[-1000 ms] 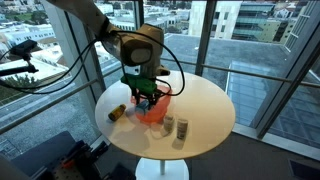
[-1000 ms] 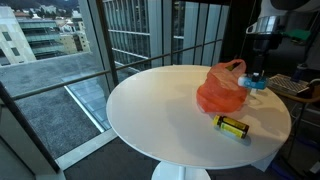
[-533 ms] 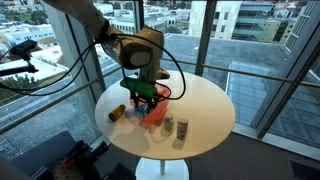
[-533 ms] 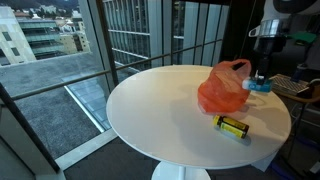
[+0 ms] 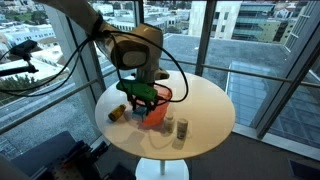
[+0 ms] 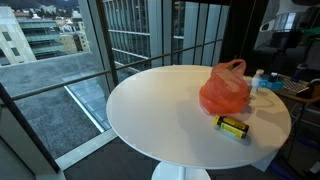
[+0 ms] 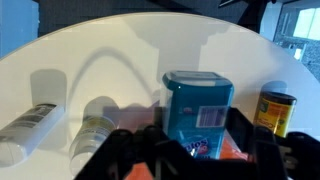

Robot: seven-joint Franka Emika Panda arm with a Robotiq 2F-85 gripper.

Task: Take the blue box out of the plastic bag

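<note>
The blue box [image 7: 198, 103] stands upright between my gripper's [image 7: 198, 150] dark fingers in the wrist view, and the jaws are shut on it. Below it lies the orange plastic bag [image 7: 236, 152]. In an exterior view my gripper [image 5: 144, 97] hangs just above the bag [image 5: 153, 114] on the round white table [image 5: 205, 105]. In an exterior view the bag [image 6: 225, 91] sits slumped with its handles up, and a bit of blue [image 6: 263, 82] shows behind it.
A yellow can [image 5: 117, 112] lies near the bag and also shows in an exterior view [image 6: 233, 127] and in the wrist view [image 7: 277, 110]. Two small bottles [image 5: 176, 127] stand near the table edge. Glass walls surround the table.
My gripper has risen a little with the blue box in it, moving it sideways, farther from the bag. The bag has settled slightly.
</note>
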